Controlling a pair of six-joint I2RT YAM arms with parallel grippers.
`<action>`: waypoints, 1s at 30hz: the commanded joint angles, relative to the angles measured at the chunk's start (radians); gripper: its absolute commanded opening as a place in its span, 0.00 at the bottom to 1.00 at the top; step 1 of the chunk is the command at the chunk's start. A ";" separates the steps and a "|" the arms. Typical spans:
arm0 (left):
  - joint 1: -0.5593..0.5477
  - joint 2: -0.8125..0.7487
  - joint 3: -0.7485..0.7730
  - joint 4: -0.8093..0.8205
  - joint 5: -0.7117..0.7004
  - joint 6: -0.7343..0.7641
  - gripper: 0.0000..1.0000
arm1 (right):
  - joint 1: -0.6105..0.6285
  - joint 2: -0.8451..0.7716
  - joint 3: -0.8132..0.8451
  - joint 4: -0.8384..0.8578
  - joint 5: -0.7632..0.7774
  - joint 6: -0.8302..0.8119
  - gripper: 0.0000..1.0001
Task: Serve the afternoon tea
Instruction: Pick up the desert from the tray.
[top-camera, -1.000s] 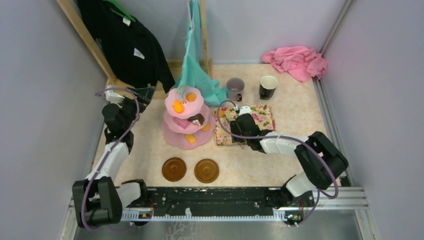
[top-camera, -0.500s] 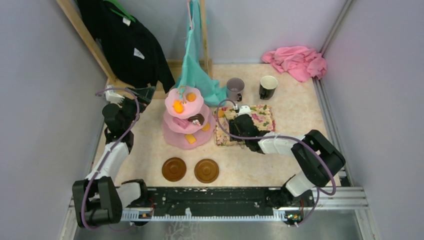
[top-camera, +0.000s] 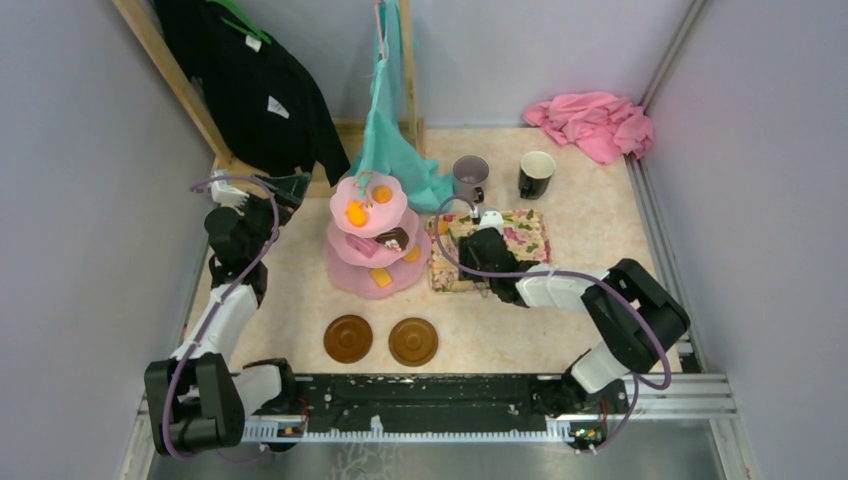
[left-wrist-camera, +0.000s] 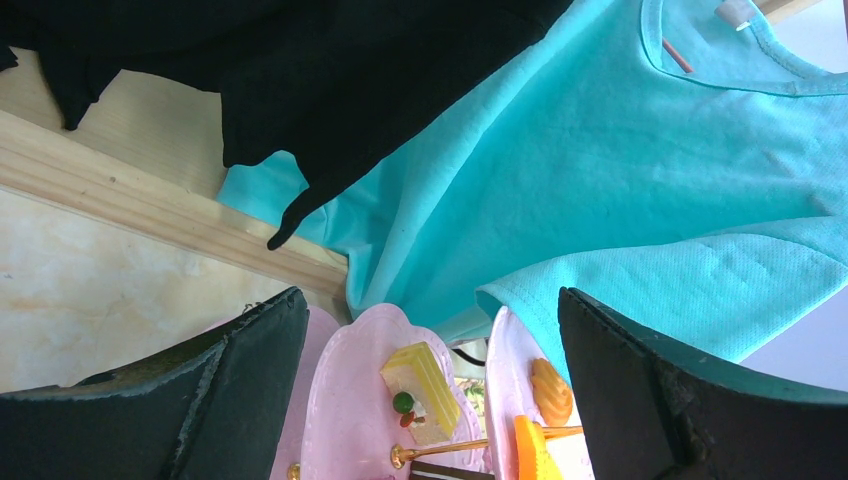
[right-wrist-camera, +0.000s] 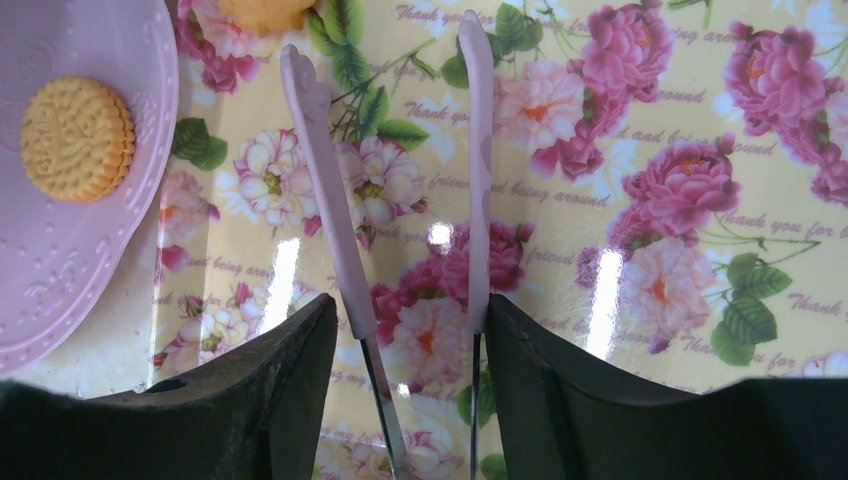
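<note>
The space is enclosed by plain pale grey walls (top-camera: 90, 150). A beige marbled tabletop (top-camera: 590, 230) is evenly lit. At the back, a black garment (top-camera: 255, 90) and a teal cloth (top-camera: 390, 120) are hung by a wooden frame (top-camera: 170, 70). A pink cloth (top-camera: 595, 122) is heaped in the back right corner.

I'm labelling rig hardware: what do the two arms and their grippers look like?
Both the left arm and right arm are jointed black and white segments, each trailed by a looping purple cable. The left gripper and right gripper have black, wedge-shaped fingers.

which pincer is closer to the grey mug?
Right: right pincer, gripping pink tongs, is over the floral tray, short of the grey mug; left pincer is far left, past the stand.
</note>
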 joint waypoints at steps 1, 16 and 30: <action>-0.004 -0.002 -0.007 0.011 -0.005 0.018 0.99 | 0.012 0.024 -0.006 -0.166 -0.005 0.030 0.55; -0.004 -0.005 -0.008 0.011 -0.007 0.015 0.99 | 0.058 0.088 0.053 -0.265 0.085 0.006 0.44; -0.005 0.001 -0.007 0.012 -0.008 0.016 0.99 | 0.077 -0.015 0.101 -0.330 0.021 -0.104 0.43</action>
